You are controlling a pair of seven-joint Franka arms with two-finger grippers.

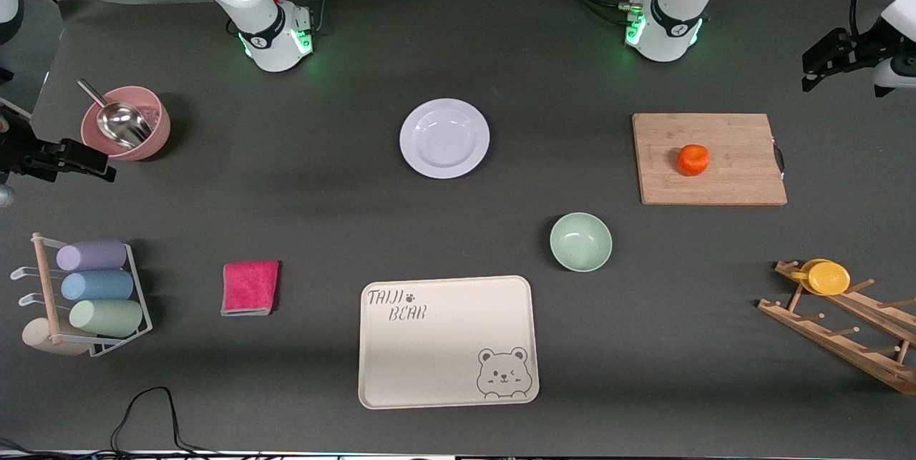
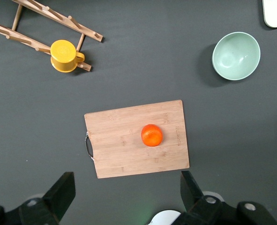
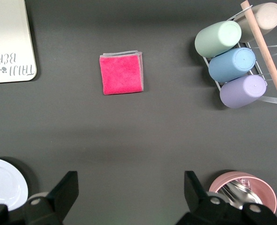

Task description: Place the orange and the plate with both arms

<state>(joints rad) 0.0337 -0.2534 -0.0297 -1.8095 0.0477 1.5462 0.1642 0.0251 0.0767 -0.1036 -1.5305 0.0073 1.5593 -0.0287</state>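
- The left gripper (image 2: pixel 124 197) hangs high above the edge of the cutting board (image 2: pixel 137 138); its jaws are spread wide and hold nothing.
- The right gripper (image 3: pixel 129 197) hangs at the other end of the tabletop (image 1: pixel 322 181), above the bare stretch beside the pink bowl (image 1: pixel 127 123); its jaws are also wide open and empty.
- Nothing looks started: both things lie untouched.
- The orange (image 1: pixel 693 159), small, round and bright, sits on the cutting board, a pale wooden rectangle.
- The plate (image 1: pixel 444 138), glossy white with a wide rim, lies well apart from the board, toward the right arm's end.
- Both pickups and placements remain.
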